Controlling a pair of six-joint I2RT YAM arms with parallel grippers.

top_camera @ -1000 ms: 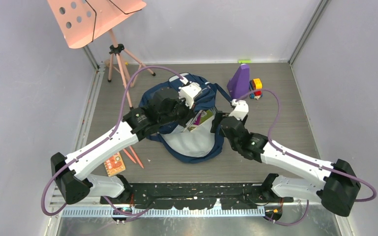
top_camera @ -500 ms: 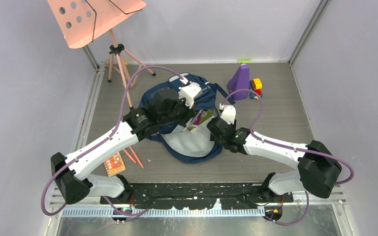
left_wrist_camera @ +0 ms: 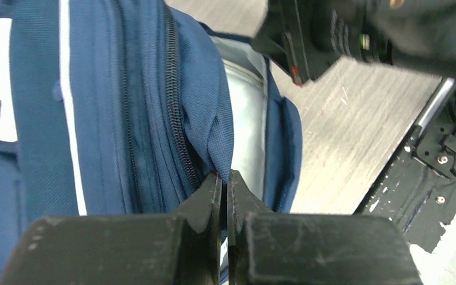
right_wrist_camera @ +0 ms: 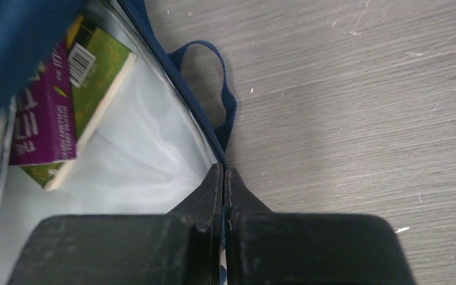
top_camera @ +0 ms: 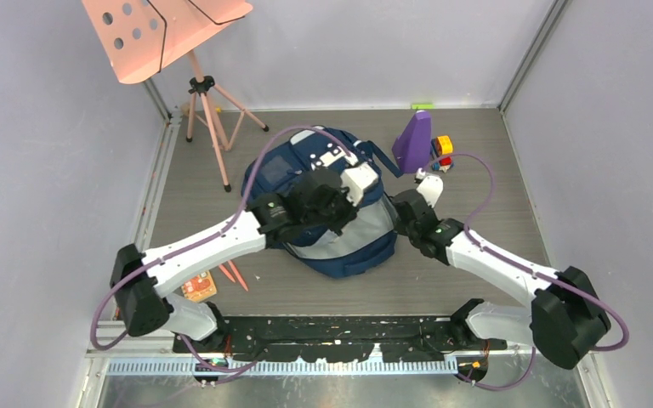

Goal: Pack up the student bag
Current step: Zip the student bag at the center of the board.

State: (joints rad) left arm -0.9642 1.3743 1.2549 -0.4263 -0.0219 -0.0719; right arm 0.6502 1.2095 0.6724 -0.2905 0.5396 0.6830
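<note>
Left fingers [left_wrist_camera: 218,191] are clenched on the navy flap edge of the bag [top_camera: 349,259]. The fabric is pinched between their tips, just beside the zip and the pale grey lining. Right fingers [right_wrist_camera: 216,185] are clenched too, nipping the zip rim of the bag's open mouth. A blue strap loop [right_wrist_camera: 224,89] lies on the bench [top_camera: 493,229] at 12 o'clock from those tips. Inside the mouth, at 10 o'clock from them, a purple book [right_wrist_camera: 38,127] and a green book [right_wrist_camera: 104,74] lie against the lining.

From above, the bag lies at the bench's centre, with the left wrist over its middle and the right wrist at its 3 o'clock side. A purple wedge [top_camera: 414,140] stands at 1 o'clock from the bag, with a coloured toy [top_camera: 444,146] beside it. A pink music stand [top_camera: 161,34] is at 11 o'clock. Pencils [top_camera: 225,270] and an orange card [top_camera: 194,286] lie at 7 o'clock.
</note>
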